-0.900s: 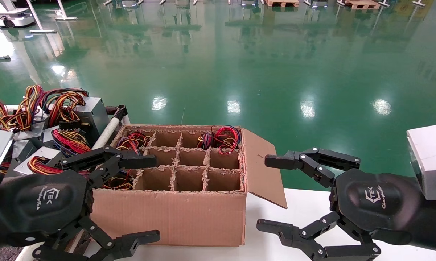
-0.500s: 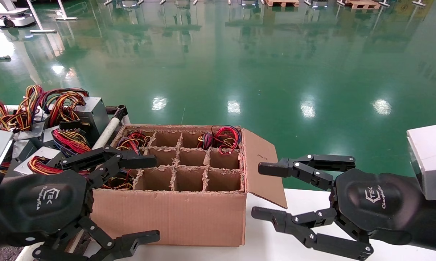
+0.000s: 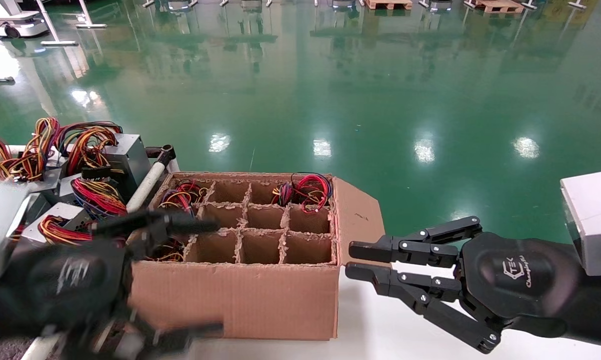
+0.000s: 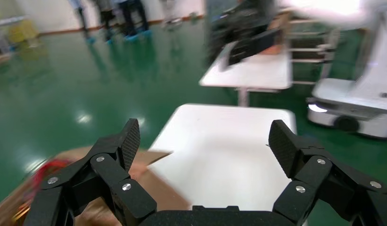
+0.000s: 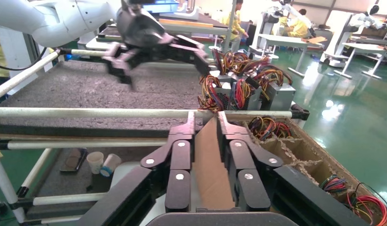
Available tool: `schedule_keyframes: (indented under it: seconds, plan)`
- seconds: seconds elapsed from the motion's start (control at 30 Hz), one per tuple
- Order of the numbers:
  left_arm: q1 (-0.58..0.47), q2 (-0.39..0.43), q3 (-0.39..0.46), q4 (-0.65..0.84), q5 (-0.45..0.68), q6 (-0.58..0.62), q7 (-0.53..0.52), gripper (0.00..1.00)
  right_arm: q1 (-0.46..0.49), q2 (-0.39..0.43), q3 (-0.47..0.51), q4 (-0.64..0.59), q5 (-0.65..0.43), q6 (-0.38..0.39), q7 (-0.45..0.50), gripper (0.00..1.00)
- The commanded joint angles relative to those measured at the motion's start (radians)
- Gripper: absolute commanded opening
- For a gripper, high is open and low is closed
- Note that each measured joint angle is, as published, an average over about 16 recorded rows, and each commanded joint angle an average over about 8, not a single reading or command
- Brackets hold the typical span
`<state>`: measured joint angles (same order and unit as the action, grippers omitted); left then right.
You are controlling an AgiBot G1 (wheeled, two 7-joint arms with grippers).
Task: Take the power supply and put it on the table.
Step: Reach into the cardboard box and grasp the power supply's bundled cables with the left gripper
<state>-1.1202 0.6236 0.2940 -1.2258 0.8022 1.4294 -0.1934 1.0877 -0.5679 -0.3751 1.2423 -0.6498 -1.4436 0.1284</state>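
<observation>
Several grey power supply boxes (image 3: 125, 155) with red, yellow and black wire bundles are piled at the left, on the dark grey speckled table (image 5: 87, 87) behind its white tube rail (image 5: 111, 112). More wire bundles (image 3: 306, 190) lie in cells of the divided cardboard box (image 3: 240, 295). My right gripper (image 3: 350, 260) is closing on the box's open side flap (image 3: 360, 225); the right wrist view shows the flap (image 5: 205, 155) between its fingers (image 5: 180, 155). My left gripper (image 3: 205, 277) hovers open and blurred over the box's near left corner, holding nothing (image 4: 205, 141).
The box stands on a smooth white tabletop (image 3: 380, 325) whose far edge drops to the green floor (image 3: 330, 90). Two paper cups (image 5: 101, 162) sit on a lower shelf under the grey table. A white robot base (image 4: 356, 106) stands further off.
My right gripper's fingers have nearly closed from wide open and are still closing on the box flap. My left gripper has gone blurred and shifted slightly while staying open.
</observation>
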Motion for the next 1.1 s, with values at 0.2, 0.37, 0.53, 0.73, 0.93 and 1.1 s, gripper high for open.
schedule_keyframes:
  seconds: [0.2,0.37,0.53,0.73,0.93,1.1]
  plan:
    - [-0.099,0.029,0.035,0.092,0.125,-0.062,0.008,1.0,0.0,0.0,0.0,0.0,0.0,0.0,0.0,0.0]
    - [-0.221,0.085,0.098,0.207,0.282,-0.082,0.057,1.0,0.0,0.0,0.0,0.0,0.0,0.0,0.0,0.0]
    - [-0.361,0.157,0.174,0.352,0.468,-0.112,0.164,1.0,0.0,0.0,0.0,0.0,0.0,0.0,0.0,0.0]
    - [-0.476,0.233,0.236,0.517,0.629,-0.158,0.403,1.0,0.0,0.0,0.0,0.0,0.0,0.0,0.0,0.27]
    - [-0.531,0.293,0.27,0.675,0.707,-0.198,0.592,1.0,0.0,0.0,0.0,0.0,0.0,0.0,0.0,1.0]
    - [-0.561,0.327,0.288,0.78,0.739,-0.215,0.682,1.0,0.0,0.0,0.0,0.0,0.0,0.0,0.0,1.0]
